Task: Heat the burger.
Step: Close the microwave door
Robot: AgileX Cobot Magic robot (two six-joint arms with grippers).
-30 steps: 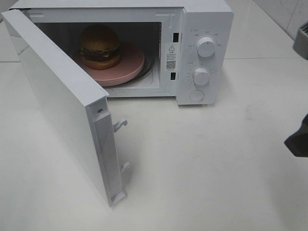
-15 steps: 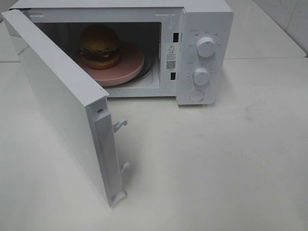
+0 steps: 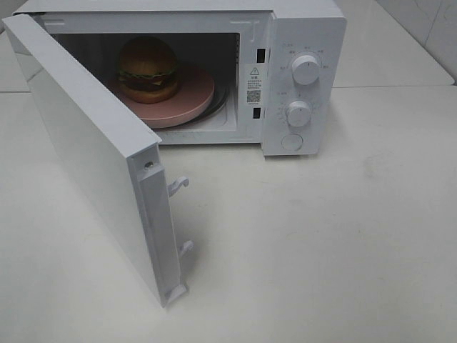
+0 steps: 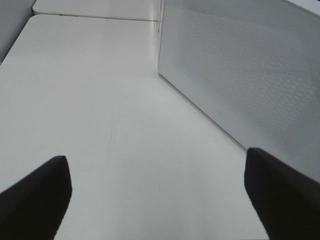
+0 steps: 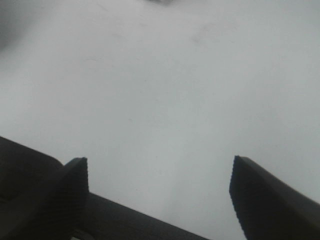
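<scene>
The burger, with a brown domed bun, green lettuce and a dark patty, rests on a round pink plate inside the white microwave. The microwave's door is swung wide open toward the front left. Neither arm shows in the exterior high view. In the left wrist view my left gripper is open over bare table, with the door's perforated outer face beside it. The right wrist view has my right gripper open above bare white table, nothing between its fingers.
Two white dials and a round button sit on the microwave's right-hand panel. Two latch hooks stick out from the door's free edge. The white table stretches in front and to the right.
A dark gripper at the right edge of the exterior high view one second ago has withdrawn out of that view. The burger, plate and door have not moved.
</scene>
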